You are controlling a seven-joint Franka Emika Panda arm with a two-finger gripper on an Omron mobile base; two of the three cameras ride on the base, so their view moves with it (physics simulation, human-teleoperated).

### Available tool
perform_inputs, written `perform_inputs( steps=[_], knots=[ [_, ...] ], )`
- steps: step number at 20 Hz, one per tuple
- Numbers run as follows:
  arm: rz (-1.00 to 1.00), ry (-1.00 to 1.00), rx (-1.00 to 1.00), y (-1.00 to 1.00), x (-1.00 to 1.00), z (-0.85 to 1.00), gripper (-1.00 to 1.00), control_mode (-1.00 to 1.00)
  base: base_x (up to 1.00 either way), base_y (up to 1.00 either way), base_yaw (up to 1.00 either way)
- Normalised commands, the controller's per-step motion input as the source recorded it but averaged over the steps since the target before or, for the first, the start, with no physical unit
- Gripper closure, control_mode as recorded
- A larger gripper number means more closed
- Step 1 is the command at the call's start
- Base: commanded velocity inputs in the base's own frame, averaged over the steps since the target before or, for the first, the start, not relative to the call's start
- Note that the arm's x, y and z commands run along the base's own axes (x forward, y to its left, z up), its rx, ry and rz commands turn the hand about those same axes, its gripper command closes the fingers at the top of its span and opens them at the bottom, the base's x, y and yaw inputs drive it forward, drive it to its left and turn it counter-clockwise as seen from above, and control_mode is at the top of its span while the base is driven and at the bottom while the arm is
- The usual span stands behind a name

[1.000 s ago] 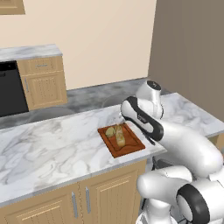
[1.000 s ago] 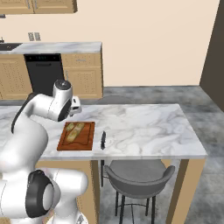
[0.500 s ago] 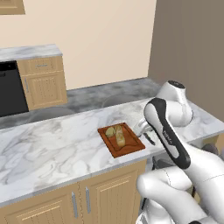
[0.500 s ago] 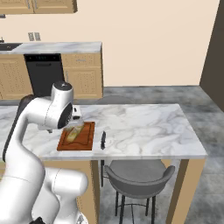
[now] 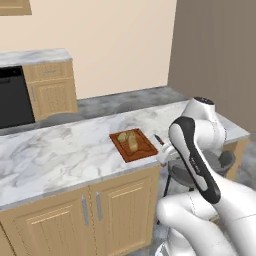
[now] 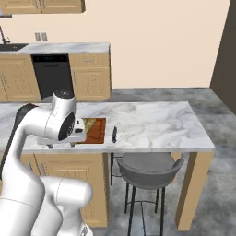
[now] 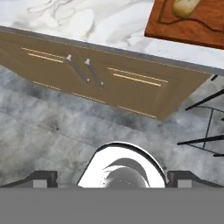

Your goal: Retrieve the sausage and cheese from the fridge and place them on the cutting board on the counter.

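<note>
Marble counter (image 5: 60, 155) carried the cutting board (image 5: 134, 145), its long axis running front edge to back, bread (image 5: 131, 141) lying on it. My gripper (image 7: 112, 177) hung off the counter's front edge, just beside the board, fingers wide apart and empty, facing the floor.

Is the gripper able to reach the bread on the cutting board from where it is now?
Probably yes. The gripper is open and hangs off the counter's front edge, facing the floor. The bread lies uncovered on the cutting board, so nothing blocks it.
</note>
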Motion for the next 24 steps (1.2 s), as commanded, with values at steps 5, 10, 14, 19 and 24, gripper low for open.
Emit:
perform_inputs(
  steps=[5, 10, 14, 19, 24],
  knots=[
    [0.00, 0.00, 0.00, 0.00, 0.00, 0.00, -1.00, 1.00, -0.45, 0.92, 0.67],
    [0.00, 0.00, 0.00, 0.00, 0.00, 0.00, -1.00, 1.00, -0.01, 0.81, 0.86],
    [0.00, 0.00, 0.00, 0.00, 0.00, 0.00, -1.00, 1.00, 0.00, 0.68, 0.89],
    [0.00, 0.00, 0.00, 0.00, 0.00, 0.00, -1.00, 1.00, 0.00, 0.64, 0.89],
    [0.00, 0.00, 0.00, 0.00, 0.00, 0.00, -1.00, 1.00, 0.45, 0.43, 0.70]
  ],
)
